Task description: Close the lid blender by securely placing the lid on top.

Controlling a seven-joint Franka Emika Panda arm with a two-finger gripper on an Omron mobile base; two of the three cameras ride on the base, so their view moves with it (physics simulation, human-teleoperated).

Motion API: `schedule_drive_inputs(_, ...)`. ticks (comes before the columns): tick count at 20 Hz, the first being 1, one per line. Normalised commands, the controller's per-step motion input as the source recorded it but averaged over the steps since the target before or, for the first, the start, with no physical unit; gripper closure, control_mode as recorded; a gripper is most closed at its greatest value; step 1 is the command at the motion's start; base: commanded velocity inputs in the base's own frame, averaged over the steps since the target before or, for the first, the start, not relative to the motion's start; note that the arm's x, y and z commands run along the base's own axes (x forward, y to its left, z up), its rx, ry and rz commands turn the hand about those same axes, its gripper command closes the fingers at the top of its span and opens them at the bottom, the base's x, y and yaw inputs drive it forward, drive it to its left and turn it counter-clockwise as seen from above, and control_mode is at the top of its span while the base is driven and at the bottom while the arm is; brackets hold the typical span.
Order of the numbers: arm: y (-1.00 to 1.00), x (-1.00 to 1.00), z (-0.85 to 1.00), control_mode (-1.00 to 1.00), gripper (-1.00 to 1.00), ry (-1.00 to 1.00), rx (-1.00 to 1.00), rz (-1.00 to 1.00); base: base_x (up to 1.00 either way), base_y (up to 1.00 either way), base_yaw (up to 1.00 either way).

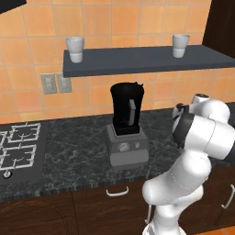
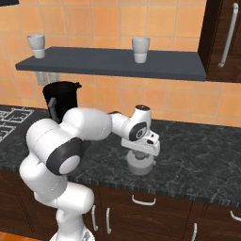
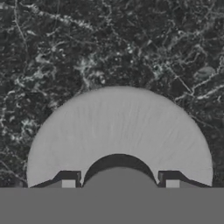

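Note:
The blender (image 1: 126, 126) stands on the dark counter, a black jar with an open top on a boxy grey base. Its jar (image 2: 61, 101) shows behind my arm in the right base view. The lid (image 2: 140, 165), round and light grey, lies flat on the counter to the blender's right. My gripper (image 2: 141, 155) points straight down onto it. In the hand view the lid (image 3: 118, 127) lies right under the hand. The gripper (image 3: 120, 183) has one fingertip on each side of the lid's central knob, shut on it.
A dark wall shelf (image 1: 147, 62) hangs above the blender with two pale cups (image 1: 75, 48) (image 1: 180, 45) on it. A stove (image 1: 18, 147) sits at the counter's left end. A dark tall cabinet (image 2: 223, 37) rises on the right. Wall outlets (image 1: 56, 83) sit behind.

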Motion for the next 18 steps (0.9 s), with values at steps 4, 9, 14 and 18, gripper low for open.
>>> schedule_drive_inputs(4,0.0,0.04,0.77,-1.0,1.0,0.0,0.0,0.0,0.0,0.0,0.0)
schedule_drive_inputs(9,0.08,0.09,1.0,-1.0,1.0,0.0,0.0,0.0,0.0,0.0,0.0)
schedule_drive_inputs(14,0.31,-0.11,1.0,-1.0,1.0,-0.02,0.0,0.04,0.0,0.0,0.0)
schedule_drive_inputs(18,0.56,-0.29,1.0,-1.0,1.0,-0.07,0.0,0.1,0.0,0.0,0.0)
